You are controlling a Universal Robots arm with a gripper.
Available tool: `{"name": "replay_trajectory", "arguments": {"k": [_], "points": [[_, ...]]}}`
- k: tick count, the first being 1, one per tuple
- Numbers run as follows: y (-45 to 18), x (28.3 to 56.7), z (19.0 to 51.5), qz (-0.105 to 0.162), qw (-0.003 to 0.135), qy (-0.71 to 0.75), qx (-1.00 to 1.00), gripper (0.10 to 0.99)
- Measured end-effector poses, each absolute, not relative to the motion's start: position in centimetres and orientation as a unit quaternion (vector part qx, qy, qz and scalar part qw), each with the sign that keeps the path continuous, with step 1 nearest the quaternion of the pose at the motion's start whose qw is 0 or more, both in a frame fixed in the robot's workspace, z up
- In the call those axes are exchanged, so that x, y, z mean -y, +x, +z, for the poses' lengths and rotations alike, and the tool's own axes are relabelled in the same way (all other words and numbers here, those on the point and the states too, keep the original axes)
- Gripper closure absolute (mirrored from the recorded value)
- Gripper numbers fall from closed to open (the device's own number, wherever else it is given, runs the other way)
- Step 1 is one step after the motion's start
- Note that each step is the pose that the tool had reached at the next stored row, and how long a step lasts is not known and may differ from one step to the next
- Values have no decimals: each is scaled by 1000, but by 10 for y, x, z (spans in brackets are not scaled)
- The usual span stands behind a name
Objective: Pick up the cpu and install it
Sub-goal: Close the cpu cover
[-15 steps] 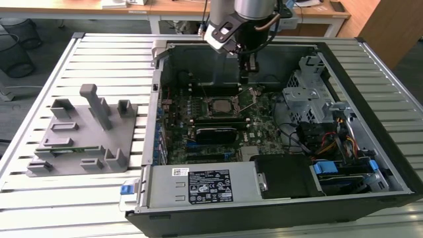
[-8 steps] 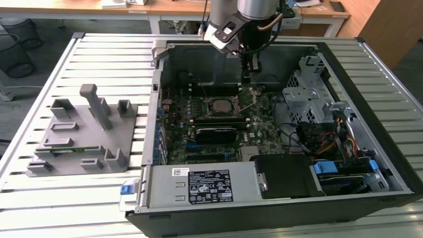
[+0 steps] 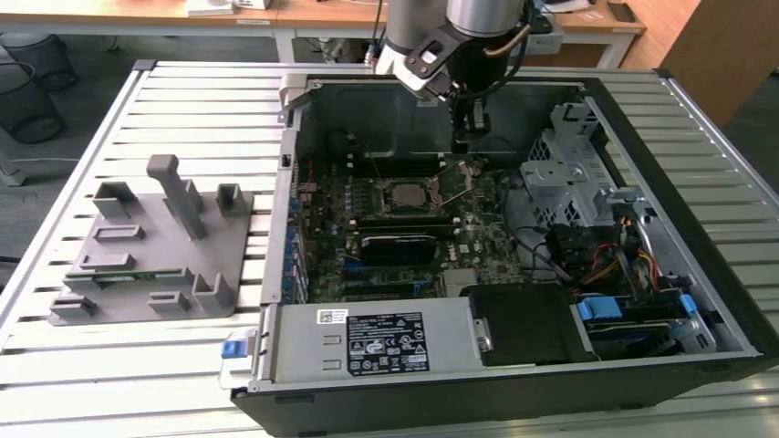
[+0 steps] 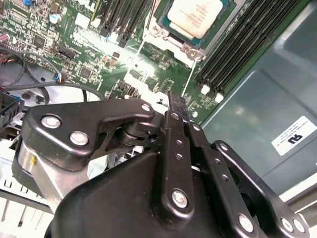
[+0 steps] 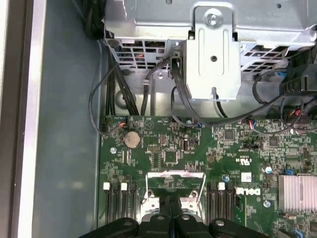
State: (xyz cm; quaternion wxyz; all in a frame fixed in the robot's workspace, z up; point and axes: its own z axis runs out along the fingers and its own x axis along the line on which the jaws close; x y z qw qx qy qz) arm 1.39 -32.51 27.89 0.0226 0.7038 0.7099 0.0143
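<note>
Gripper [image 4: 174, 99]: black fingers pressed together with nothing seen between them, hanging low inside the open case [image 3: 487, 401] over the motherboard [image 5: 168, 144], near the board's far edge. Cpu [image 4: 198, 14]: silver-grey top up, lying flat in the socket [image 4: 190, 47], just beside the gripper on the exterior view's left. Grey fixture [image 3: 159, 255]: on the slatted table [image 3: 182, 91], close beside the case, toward the table's edge on the exterior view's left.
</note>
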Motion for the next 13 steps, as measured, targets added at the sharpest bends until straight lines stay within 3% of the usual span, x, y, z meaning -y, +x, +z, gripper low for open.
{"name": "replay_trajectory", "arguments": {"k": [13], "points": [[19,324,277,14,23,704,-710,980]]}}
